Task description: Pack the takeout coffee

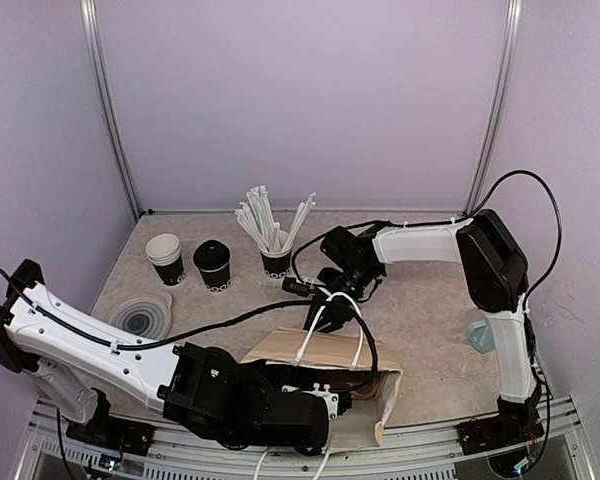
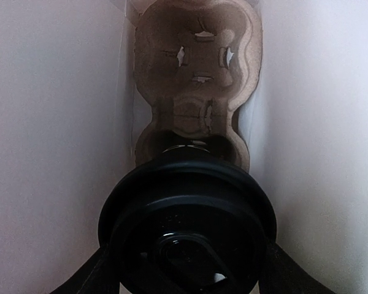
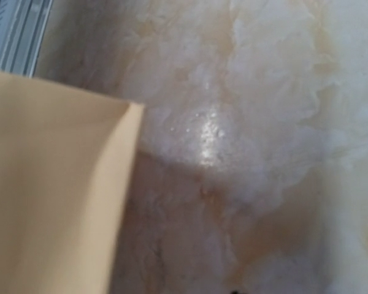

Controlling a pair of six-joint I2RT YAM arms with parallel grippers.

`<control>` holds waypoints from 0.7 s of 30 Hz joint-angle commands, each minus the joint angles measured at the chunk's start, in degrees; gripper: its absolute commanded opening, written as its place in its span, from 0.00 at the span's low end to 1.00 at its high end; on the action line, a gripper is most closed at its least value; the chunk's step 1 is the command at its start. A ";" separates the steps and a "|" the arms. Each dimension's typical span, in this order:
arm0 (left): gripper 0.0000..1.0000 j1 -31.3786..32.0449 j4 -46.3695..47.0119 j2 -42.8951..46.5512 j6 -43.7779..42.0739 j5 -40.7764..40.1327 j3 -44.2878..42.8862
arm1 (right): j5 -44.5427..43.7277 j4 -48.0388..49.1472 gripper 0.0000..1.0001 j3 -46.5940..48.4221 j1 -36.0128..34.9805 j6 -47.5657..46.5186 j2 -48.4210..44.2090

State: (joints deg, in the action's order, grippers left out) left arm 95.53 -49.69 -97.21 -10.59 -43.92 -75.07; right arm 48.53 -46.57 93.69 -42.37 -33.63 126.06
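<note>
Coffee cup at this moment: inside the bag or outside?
Inside: the coffee cup sits between the bag's white walls, by the cardboard carrier.

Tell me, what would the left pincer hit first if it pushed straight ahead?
The left pincer holds the takeout coffee inside the paper bag; straight ahead lies the cardboard cup carrier, probably its near pocket, though depth is unclear.

Glossy, smooth round black plastic lid point(image 2: 187, 208); matt, fibrous brown moulded-pulp cup carrier point(image 2: 196, 67); smooth matt tan paper bag point(image 3: 49, 184); polished marbled beige counter point(image 3: 264, 122).
</note>
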 commanded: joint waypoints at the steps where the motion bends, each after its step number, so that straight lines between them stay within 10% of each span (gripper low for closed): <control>1: 0.57 -1.43 3.76 0.66 -2.48 -0.06 1.28 | 2.91 -1.47 0.32 -0.05 -0.73 -1.41 0.59; 21: 0.57 -4.62 7.67 -0.01 -5.14 0.57 4.84 | 5.94 -3.63 0.31 -0.61 -1.37 -4.44 1.22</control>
State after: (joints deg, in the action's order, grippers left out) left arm 92.75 -43.16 -97.21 -15.25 -43.07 -71.92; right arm 49.78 -46.96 93.69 -42.35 -36.60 126.52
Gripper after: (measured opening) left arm 0.704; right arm 0.306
